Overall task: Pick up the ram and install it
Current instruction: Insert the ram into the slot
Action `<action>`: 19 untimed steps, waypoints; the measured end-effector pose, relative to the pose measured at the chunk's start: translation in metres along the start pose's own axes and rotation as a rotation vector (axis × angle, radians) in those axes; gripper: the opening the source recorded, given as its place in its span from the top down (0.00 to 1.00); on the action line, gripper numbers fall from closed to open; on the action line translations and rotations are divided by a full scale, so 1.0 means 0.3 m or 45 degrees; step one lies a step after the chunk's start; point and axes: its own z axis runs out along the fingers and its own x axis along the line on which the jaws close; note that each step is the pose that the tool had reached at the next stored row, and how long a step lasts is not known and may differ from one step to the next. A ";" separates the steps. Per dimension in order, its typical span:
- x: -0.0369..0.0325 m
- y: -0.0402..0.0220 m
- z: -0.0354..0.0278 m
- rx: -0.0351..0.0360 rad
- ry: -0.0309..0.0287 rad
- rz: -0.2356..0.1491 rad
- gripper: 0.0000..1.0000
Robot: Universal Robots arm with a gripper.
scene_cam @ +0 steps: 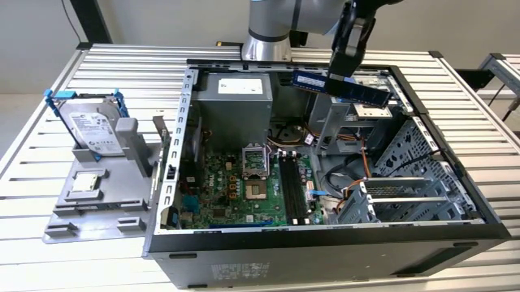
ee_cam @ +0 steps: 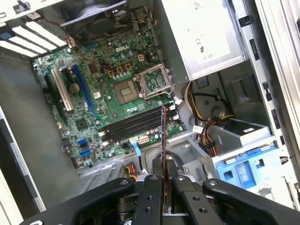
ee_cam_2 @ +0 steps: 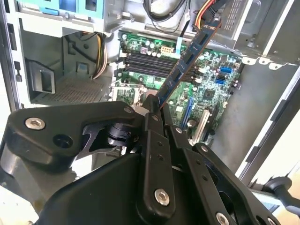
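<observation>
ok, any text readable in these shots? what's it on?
Only "DELL", on the motherboard.
Pale label on the ram, held in the gripper: too small.
Label on the hard drive: blurred.
Label on the power supply: too small.
Print on the case sticker: blurred.

There is one open black metal computer case [scene_cam: 325,243], one green motherboard [scene_cam: 231,188], one thin dark blue ram stick [scene_cam: 367,93], one silver hard drive in a blue frame [scene_cam: 92,126] and seemingly four long black memory slots [ee_cam: 133,125].
</observation>
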 end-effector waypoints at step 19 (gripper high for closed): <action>0.000 0.000 0.000 0.0035 -0.0029 0.201 1.00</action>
